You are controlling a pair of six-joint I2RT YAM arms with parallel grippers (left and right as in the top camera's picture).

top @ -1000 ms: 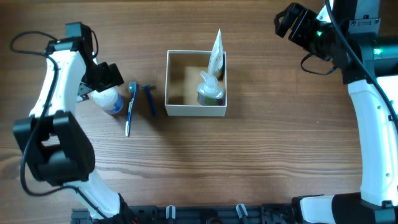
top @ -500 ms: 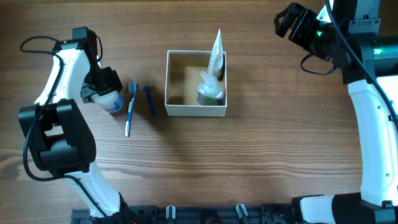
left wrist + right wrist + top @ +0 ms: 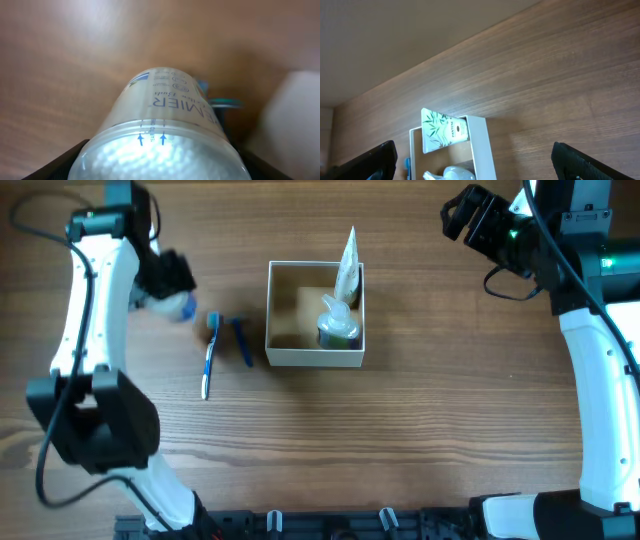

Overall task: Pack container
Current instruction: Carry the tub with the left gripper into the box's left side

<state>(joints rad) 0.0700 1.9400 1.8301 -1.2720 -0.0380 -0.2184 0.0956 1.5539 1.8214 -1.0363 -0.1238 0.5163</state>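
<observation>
The container (image 3: 290, 358), a square white-walled box with a tan inside, sits mid-table. It holds a white Pantene tube (image 3: 348, 262) and a clear green-tinted pump bottle (image 3: 337, 326); the tube also shows in the right wrist view (image 3: 442, 130). My left gripper (image 3: 168, 288) is shut on a round clear jar (image 3: 160, 135) with blue print, held above the table left of the box. A blue toothbrush (image 3: 210, 352) and a blue razor (image 3: 241, 338) lie between the jar and the box. My right gripper (image 3: 468, 216) is open and empty, raised at the far right.
The wooden table (image 3: 420, 430) runs wide in front of and right of the box. The container's right wall (image 3: 481, 145) shows in the right wrist view, with bare wood beyond it.
My left gripper closed on the jar and lifted it off the table, moving toward the back. The right arm has not moved.
</observation>
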